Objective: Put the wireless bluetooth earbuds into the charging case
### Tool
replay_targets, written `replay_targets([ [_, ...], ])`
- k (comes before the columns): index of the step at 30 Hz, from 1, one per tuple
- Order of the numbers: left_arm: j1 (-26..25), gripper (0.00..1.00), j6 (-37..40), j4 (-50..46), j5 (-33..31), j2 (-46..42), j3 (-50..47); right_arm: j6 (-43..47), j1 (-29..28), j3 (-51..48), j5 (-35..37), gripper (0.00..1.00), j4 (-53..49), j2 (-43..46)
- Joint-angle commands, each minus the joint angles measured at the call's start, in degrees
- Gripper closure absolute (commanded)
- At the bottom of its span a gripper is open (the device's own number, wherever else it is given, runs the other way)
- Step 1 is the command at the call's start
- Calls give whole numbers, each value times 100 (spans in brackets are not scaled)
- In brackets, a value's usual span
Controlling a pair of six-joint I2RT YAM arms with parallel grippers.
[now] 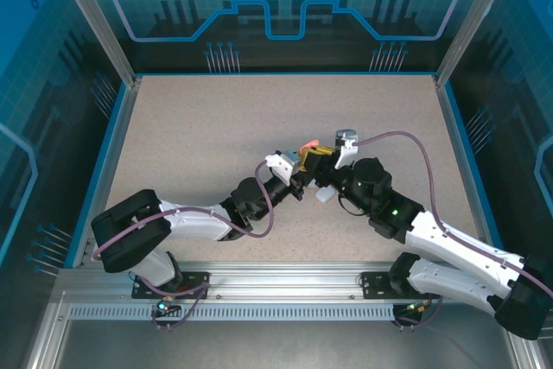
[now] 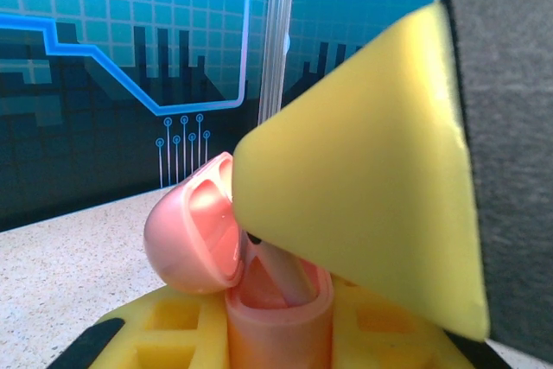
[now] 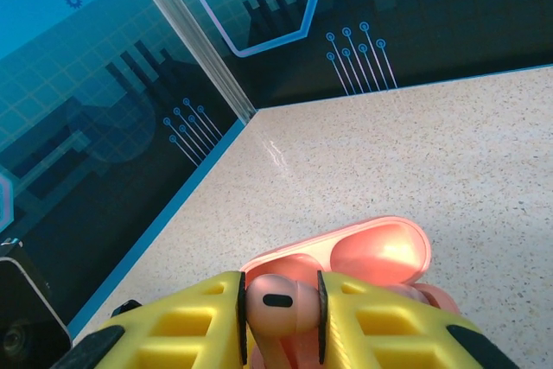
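The salmon-red charging case [image 2: 278, 326] stands upright with its lid [image 2: 192, 232] swung open, and my left gripper [image 2: 276, 339] is shut on its body. A salmon-red earbud [image 3: 278, 302] is pinched between the yellow fingers of my right gripper [image 3: 278, 313], which is shut on it. The bud's stem [image 2: 289, 270] slants down into the case's open well. From the right wrist the open lid [image 3: 380, 252] lies just beyond the bud. Seen from above, both grippers meet at mid-table, left [image 1: 299, 166] and right [image 1: 319, 159], with the case lid [image 1: 305, 144] poking out. The other earbuds are hidden.
A small white object [image 1: 323, 194] lies on the speckled tabletop [image 1: 216, 127] just under the right wrist. Blue-patterned walls and metal posts [image 3: 186, 36] fence the table at the back, left and right. The wide right finger [image 2: 371, 179] hangs close over the case.
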State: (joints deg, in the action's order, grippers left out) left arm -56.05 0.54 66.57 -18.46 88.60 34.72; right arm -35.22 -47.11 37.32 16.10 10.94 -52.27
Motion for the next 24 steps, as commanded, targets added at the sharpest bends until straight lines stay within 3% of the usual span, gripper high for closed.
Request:
replay_targets([
  [1, -29, 100, -63, 588, -176, -3, 44, -109, -114, -136, 77, 74, -276, 132],
  [20, -24, 100, -60, 641, -185, 64, 35, -108, -111, -137, 168, 74, -629, 378],
  [24, -29, 100, -72, 636, -178, 69, 35, -109, -113, -145, 154, 70, -655, 348],
])
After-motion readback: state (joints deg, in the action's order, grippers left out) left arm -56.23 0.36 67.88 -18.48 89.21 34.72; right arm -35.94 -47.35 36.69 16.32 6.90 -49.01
